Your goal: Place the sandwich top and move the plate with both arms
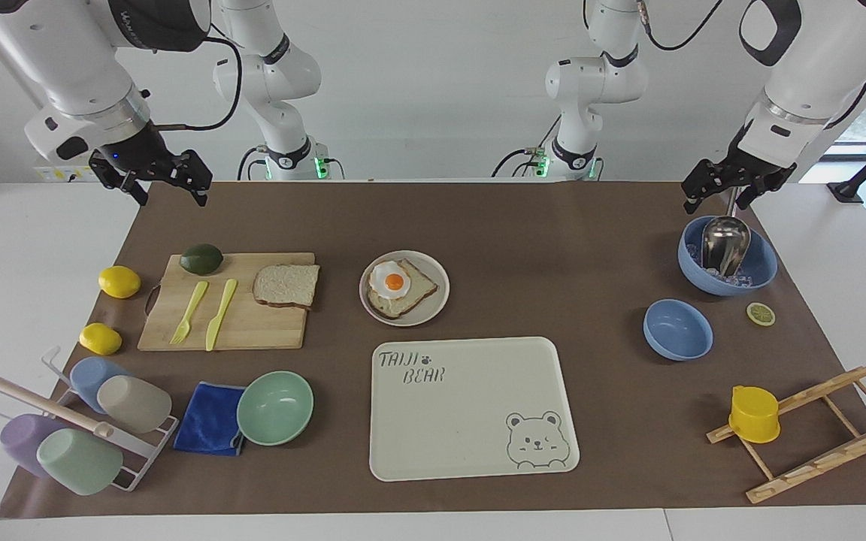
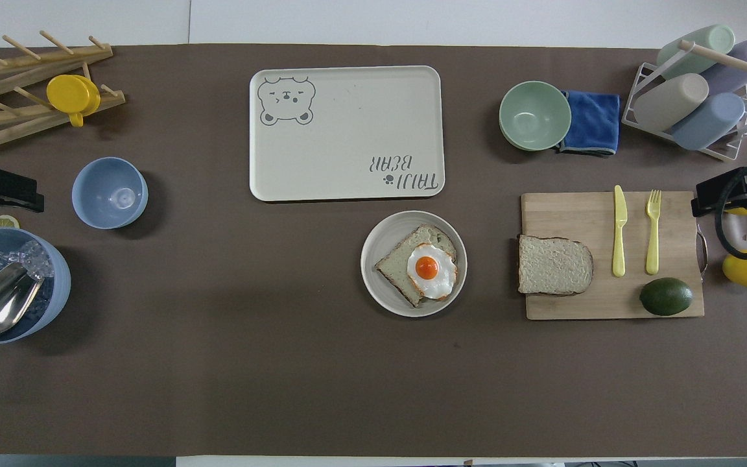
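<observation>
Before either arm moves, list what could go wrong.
1. The sandwich top lies flat on the cutting board, overhanging its edge; a grasp might push it off.
2. The fried egg on the plate may slide when the plate moves.

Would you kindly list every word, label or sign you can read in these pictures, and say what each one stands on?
"TAIJI BEAR", with a small paw print after the first word: printed on the cream tray, in one corner; a bear face is drawn in the corner diagonally across from it.
Lettering on the dark joint of the right arm, at the top of the facing view: partly cut off, not readable.
No other text shows.
</observation>
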